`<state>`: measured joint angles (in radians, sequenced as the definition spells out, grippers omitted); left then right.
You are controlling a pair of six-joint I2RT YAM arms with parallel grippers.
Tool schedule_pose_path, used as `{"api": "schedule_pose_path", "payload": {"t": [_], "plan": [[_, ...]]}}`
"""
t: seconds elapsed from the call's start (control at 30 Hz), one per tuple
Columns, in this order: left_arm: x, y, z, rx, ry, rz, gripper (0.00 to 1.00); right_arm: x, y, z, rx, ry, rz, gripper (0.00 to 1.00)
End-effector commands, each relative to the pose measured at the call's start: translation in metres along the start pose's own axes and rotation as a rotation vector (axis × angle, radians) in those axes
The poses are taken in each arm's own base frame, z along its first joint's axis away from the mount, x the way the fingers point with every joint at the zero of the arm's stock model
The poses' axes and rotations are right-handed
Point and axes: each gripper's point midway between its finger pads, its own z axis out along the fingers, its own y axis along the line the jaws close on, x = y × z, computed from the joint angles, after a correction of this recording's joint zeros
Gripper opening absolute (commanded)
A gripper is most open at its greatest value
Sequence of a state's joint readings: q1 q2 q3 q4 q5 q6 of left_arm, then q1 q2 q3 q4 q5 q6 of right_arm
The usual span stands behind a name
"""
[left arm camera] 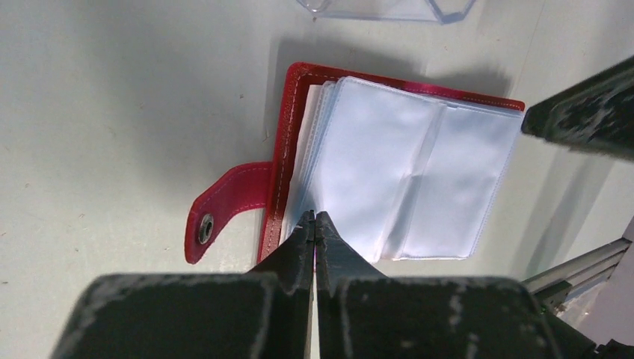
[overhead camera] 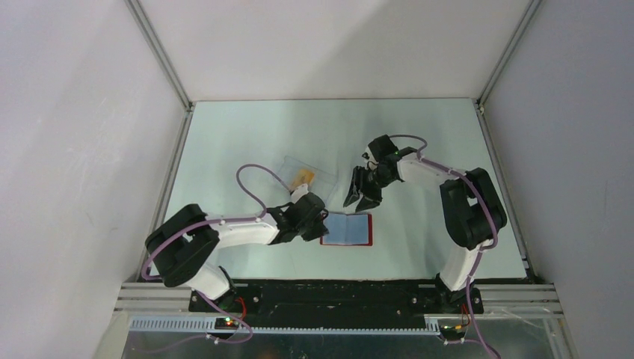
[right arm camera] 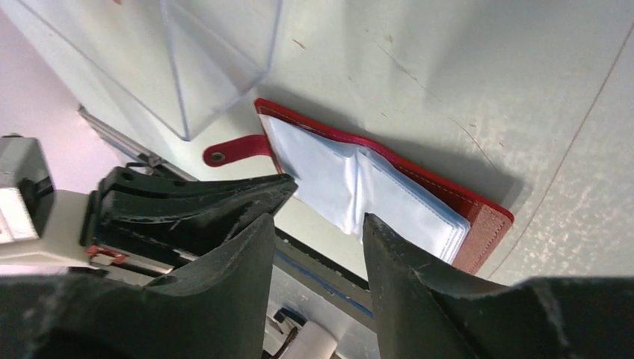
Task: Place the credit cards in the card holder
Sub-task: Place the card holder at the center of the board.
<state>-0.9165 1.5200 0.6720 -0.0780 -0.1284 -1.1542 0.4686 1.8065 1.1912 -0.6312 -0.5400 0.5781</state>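
The card holder (overhead camera: 348, 229) lies open on the table, red cover down and blue-grey sleeves up, its tab (left arm camera: 224, 206) pointing left. My left gripper (overhead camera: 320, 224) is shut, with its tips (left arm camera: 315, 218) resting on the sleeves at the holder's (left arm camera: 407, 172) left edge and nothing seen between them. Just behind the holder (right arm camera: 374, 187), my right gripper (overhead camera: 359, 197) hangs open and empty (right arm camera: 318, 221). One orange credit card (overhead camera: 302, 178) lies in the clear box. Neither wrist view shows a card.
The clear plastic box (overhead camera: 310, 173) stands behind the left gripper, close to the holder's far-left corner (right arm camera: 187, 67). One right finger (left arm camera: 583, 112) shows at the right of the left wrist view. The table's front rail (overhead camera: 336, 288) runs just below the holder.
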Motion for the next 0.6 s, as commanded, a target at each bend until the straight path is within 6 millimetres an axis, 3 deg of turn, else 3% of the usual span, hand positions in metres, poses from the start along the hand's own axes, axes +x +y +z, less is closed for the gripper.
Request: {"api": "schedule_pose_path", "payload": {"t": [0.0,0.23,0.37,0.47,0.57], "plan": [[-0.017,-0.021,-0.013,0.045,-0.069,0.066,0.00,-0.018,0.032,-0.013,-0.139,-0.034,-0.025,0.53],[-0.026,-0.046,-0.028,0.115,-0.107,0.122,0.01,-0.048,0.064,-0.019,-0.171,-0.071,-0.054,0.64],[-0.027,-0.053,-0.028,0.127,-0.108,0.152,0.01,-0.064,0.060,-0.005,-0.084,-0.058,-0.041,0.63],[-0.022,-0.052,-0.022,0.116,-0.083,0.157,0.00,-0.075,0.046,0.005,0.028,-0.061,-0.046,0.62],[-0.017,-0.051,-0.015,0.104,-0.060,0.163,0.00,-0.086,0.035,0.016,0.117,-0.056,-0.052,0.55]]}}
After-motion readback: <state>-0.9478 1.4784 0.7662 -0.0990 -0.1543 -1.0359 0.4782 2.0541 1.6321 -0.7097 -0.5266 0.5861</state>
